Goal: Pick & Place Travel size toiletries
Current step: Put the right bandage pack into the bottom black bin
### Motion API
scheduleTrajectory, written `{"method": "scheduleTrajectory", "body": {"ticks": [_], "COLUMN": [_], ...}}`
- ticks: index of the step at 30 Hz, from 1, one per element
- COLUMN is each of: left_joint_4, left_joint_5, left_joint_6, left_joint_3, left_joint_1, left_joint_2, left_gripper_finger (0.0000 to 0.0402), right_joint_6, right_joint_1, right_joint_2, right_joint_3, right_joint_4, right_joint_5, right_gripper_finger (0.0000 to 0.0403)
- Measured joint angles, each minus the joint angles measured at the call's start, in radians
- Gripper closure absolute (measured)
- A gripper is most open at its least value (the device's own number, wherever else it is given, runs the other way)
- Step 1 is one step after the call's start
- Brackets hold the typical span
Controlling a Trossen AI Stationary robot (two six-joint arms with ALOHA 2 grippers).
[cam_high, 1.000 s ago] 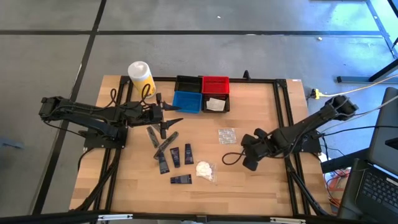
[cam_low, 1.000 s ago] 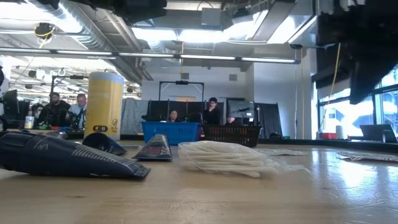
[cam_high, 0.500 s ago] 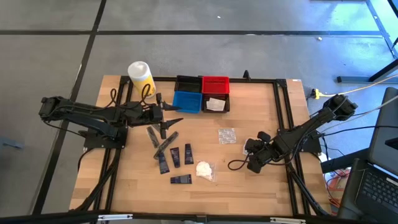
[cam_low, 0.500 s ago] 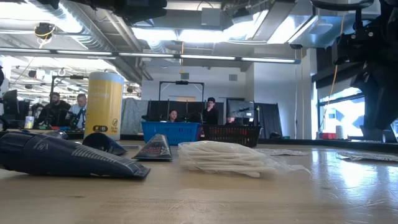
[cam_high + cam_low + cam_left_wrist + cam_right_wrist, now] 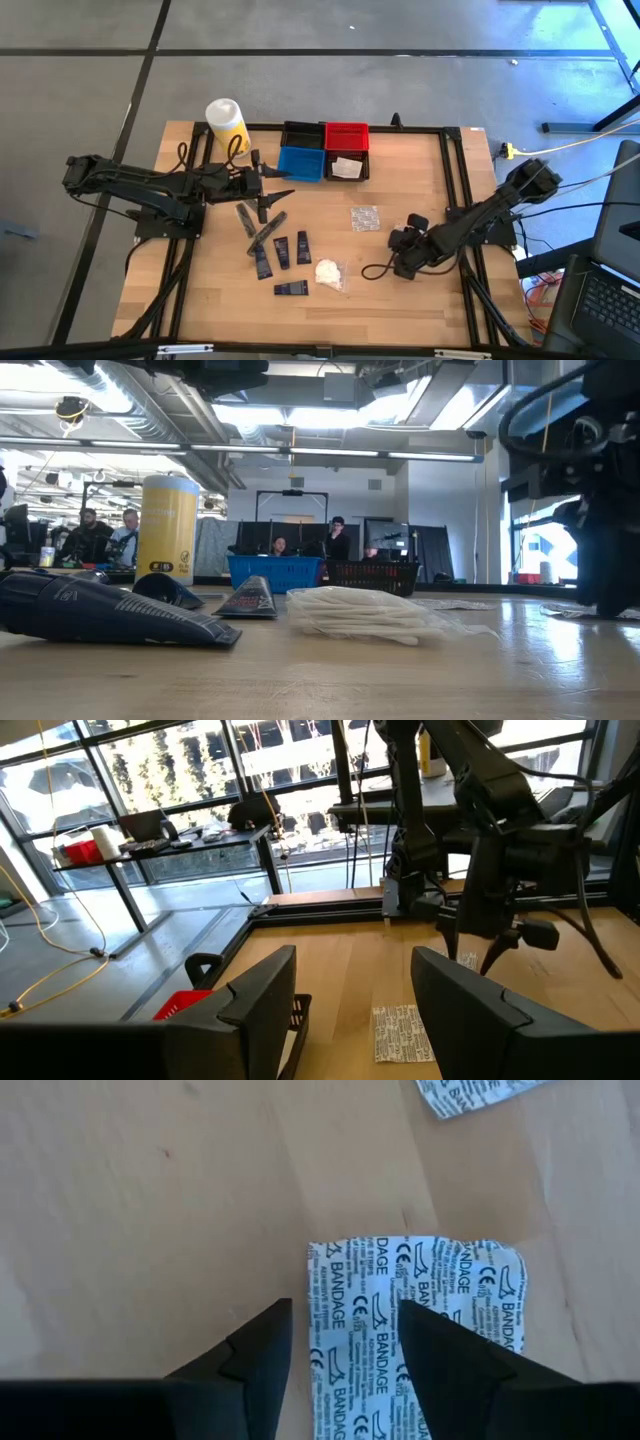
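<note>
The right pincer (image 5: 402,266) is being held low over the table (image 5: 420,300), at about 4 o'clock from the table's middle, with its fingers pointed down. In the right wrist view the two fingers are being kept apart. A bandage packet (image 5: 420,1330) with printed lettering is lying flat on the wood under the gap. Whether it is being touched cannot be told, and its long axis is cut off by the picture's edge. Another bandage packet (image 5: 365,218) is lying flat near the pincer, toward 10 o'clock from it.

At 9 o'clock the left pincer (image 5: 270,192) is being held above the table, aimed toward 3 o'clock, its jaws wide and nothing between them.

The dark tubes (image 5: 283,251) are gathered around 7 o'clock from the middle. Three of them are lying with their long axes running roughly 12 to 6. The slanted tube (image 5: 268,232) is running about 1 to 7. Another tube (image 5: 245,218), just below the left pincer, is running 11 to 5. The lowest tube (image 5: 291,288) is lying crosswise, 3 to 9. The white wad (image 5: 328,271) is resting just to the 3 o'clock side of the cluster.

At 12 o'clock, one white packet (image 5: 346,168) is lying in the black bin (image 5: 358,176), beside the blue bin (image 5: 301,162).
</note>
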State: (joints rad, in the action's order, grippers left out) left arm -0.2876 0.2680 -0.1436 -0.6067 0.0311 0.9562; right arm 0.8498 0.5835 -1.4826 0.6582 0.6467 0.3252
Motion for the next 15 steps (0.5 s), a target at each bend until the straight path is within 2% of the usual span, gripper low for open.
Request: {"method": "scheduleTrajectory", "body": {"ticks": [8, 15], "left_joint_4": [0.0, 0.0], "left_joint_5": [0.0, 0.0], "left_joint_6": [0.0, 0.0], "left_joint_3": [0.0, 0.0], "left_joint_1": [0.0, 0.0], "left_joint_2": [0.0, 0.0], "left_gripper_finger": [0.0206, 0.0206], "right_joint_6": [0.001, 0.0], "right_joint_1": [0.0, -0.004], "right_joint_2": [-0.021, -0.024], "right_joint_3": [0.001, 0.001], "right_joint_4": [-0.02, -0.017], "right_joint_5": [0.001, 0.032], "right_gripper_finger": [0.0237, 0.0283]}}
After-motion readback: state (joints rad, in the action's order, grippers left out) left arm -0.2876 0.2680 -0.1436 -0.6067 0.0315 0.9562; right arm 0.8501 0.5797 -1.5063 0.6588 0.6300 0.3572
